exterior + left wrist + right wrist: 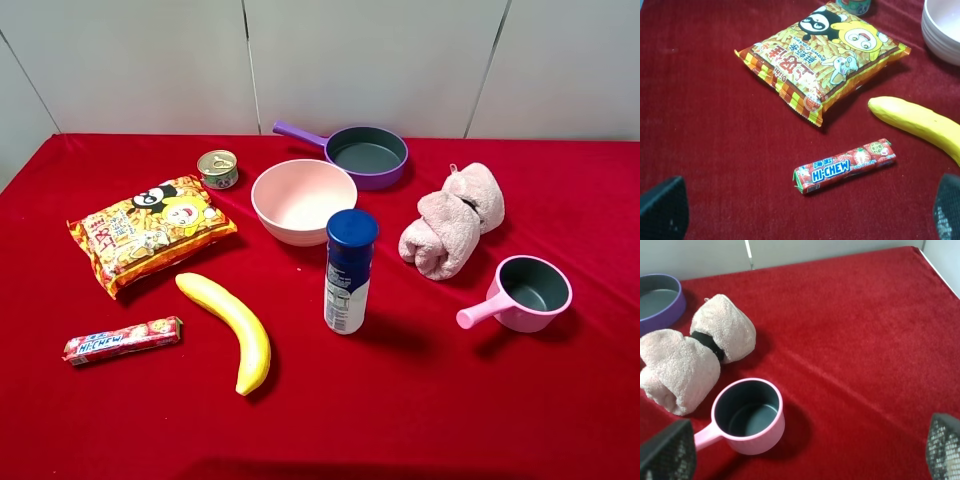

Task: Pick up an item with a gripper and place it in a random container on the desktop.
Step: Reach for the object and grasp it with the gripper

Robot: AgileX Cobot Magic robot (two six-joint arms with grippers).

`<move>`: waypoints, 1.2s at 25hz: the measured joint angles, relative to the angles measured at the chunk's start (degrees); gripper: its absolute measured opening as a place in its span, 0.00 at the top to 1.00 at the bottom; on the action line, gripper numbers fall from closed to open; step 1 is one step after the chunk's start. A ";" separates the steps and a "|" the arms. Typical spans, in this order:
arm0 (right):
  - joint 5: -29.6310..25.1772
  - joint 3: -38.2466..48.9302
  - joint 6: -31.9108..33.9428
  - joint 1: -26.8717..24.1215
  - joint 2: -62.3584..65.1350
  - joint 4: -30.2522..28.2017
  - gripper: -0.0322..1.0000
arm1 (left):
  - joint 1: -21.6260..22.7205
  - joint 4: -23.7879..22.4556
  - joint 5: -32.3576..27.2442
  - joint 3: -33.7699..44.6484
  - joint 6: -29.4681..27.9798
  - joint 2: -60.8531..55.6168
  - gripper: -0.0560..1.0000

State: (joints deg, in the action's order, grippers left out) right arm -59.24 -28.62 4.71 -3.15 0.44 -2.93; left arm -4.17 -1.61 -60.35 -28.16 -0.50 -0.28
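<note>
Red desktop [500,400]: bottle [350,270] upright at its middle, cup [530,292] near the right edge; left gripper [805,210] and right gripper [806,449] spread wide, empty.

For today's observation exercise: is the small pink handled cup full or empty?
Empty. The pink handled cup shows only its bare dark grey inside in both the high and right wrist views.
</note>
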 joint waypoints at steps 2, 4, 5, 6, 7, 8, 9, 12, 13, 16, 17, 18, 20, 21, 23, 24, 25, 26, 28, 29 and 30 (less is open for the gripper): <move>0.00 0.00 0.00 0.00 0.00 0.00 0.30 | 0.00 0.00 0.00 0.00 0.00 0.00 0.02; 0.00 0.00 0.00 0.06 0.00 0.00 0.30 | 0.00 0.00 0.00 0.00 0.00 0.00 0.02; 0.00 0.00 0.00 0.06 0.00 0.00 0.30 | 0.00 0.00 0.00 0.00 0.00 0.00 0.02; 0.00 0.00 0.00 0.06 0.00 0.00 0.30 | 0.00 0.00 0.00 0.00 0.00 0.00 0.02; 0.00 0.00 0.00 0.06 0.00 0.00 0.30 | 0.00 0.00 0.00 0.00 0.00 0.00 0.02; 0.00 0.00 0.00 0.06 0.00 0.00 0.30 | 0.00 0.00 0.00 0.00 0.00 0.00 0.02; 0.00 0.00 0.00 0.06 0.00 0.00 0.30 | 0.00 0.00 0.00 0.00 0.00 0.00 0.02; 0.00 0.00 0.00 0.06 0.00 0.00 0.30 | 0.00 0.00 0.00 0.00 0.00 0.00 0.02; 0.00 0.00 0.00 0.06 0.00 0.00 0.30 | 0.00 0.00 0.00 0.00 0.00 0.00 0.02; 0.00 0.00 0.00 0.06 0.00 0.00 0.30 | 0.00 0.00 0.00 0.00 0.00 0.00 0.02; 0.00 0.00 0.00 0.06 0.00 0.00 0.30 | 0.00 0.00 0.00 0.00 0.00 0.00 0.02; 0.00 0.00 0.00 0.06 0.00 0.00 0.30 | 0.00 0.00 0.00 0.00 0.00 0.00 0.02; 0.00 0.00 0.00 0.06 0.00 0.00 0.30 | 0.00 0.00 0.00 0.00 0.00 0.00 0.02; 0.00 0.00 0.00 0.06 0.00 0.00 0.30 | 0.00 0.00 0.00 0.00 0.00 0.00 0.02; 0.00 0.00 0.00 0.06 0.00 0.00 0.30 | 0.00 0.00 0.00 0.00 0.00 0.00 0.02; 0.00 0.00 0.00 0.06 0.00 0.00 0.30 | 0.00 0.00 0.00 0.00 0.00 0.00 0.02; 0.00 0.00 0.00 0.06 0.00 0.00 0.30 | 0.00 0.00 0.00 0.00 0.00 0.00 0.02; 0.00 0.00 0.00 0.06 0.00 0.00 0.30 | 0.00 0.00 0.00 0.00 0.00 0.00 0.02; 0.00 0.00 0.00 0.06 0.00 0.00 0.30 | 0.00 0.00 0.00 0.00 0.00 0.00 0.02; 0.00 0.00 0.00 0.06 0.00 0.00 0.30 | 0.00 0.00 0.00 0.00 0.00 0.00 0.02; 0.00 0.00 0.00 0.06 0.00 0.00 0.30 | 0.00 0.00 0.00 0.00 0.00 0.00 0.02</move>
State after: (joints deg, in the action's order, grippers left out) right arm -59.24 -28.62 4.71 -3.09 0.44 -2.93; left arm -4.17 -1.61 -60.35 -28.16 -0.50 -0.28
